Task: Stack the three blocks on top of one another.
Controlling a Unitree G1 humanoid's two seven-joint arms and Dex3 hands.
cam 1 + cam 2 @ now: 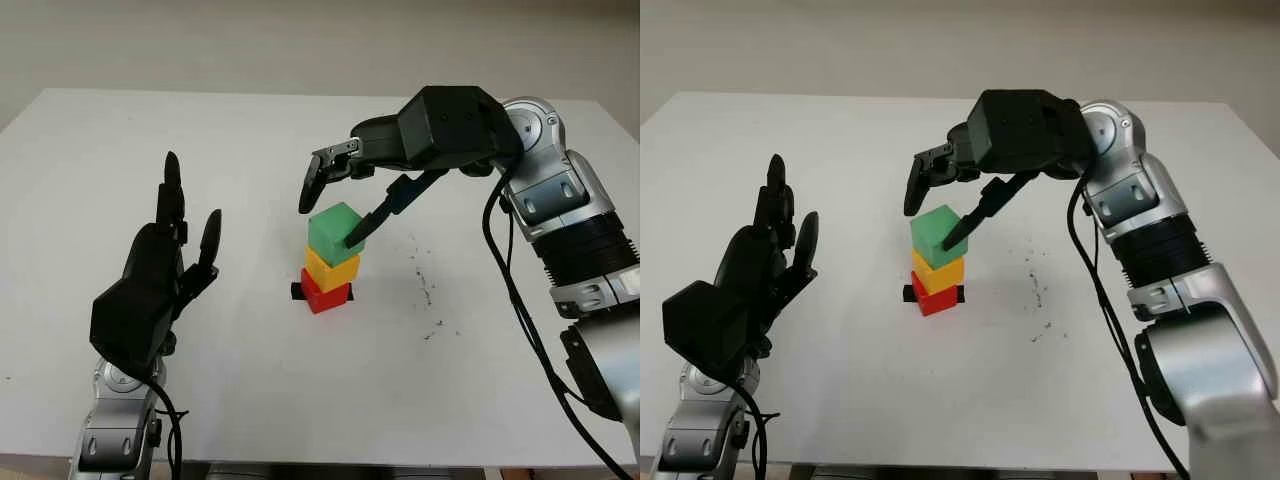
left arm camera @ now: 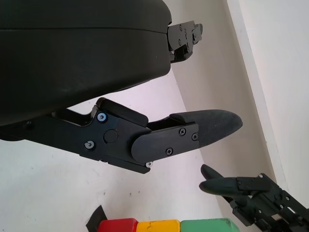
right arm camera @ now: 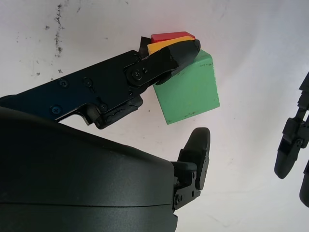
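Note:
A stack stands at the middle of the white table [image 1: 250, 400]: red block [image 1: 325, 294] at the bottom, yellow block [image 1: 332, 268] on it, green block [image 1: 335, 229] on top, turned a little askew. My right hand [image 1: 329, 223] hovers over the stack, open. One fingertip [image 1: 354, 240] lies against the green block's right side; the other fingers [image 1: 310, 190] hang just clear of it on the left. In the right wrist view the green block [image 3: 188, 89] sits between the fingers, ungripped. My left hand [image 1: 190, 200] is raised, open, well left of the stack.
A black tape mark [image 1: 297, 291] lies under the red block. Dark pen specks [image 1: 425, 290] dot the table right of the stack. A black cable [image 1: 510, 290] hangs along my right arm. The table's front edge runs near the picture's bottom.

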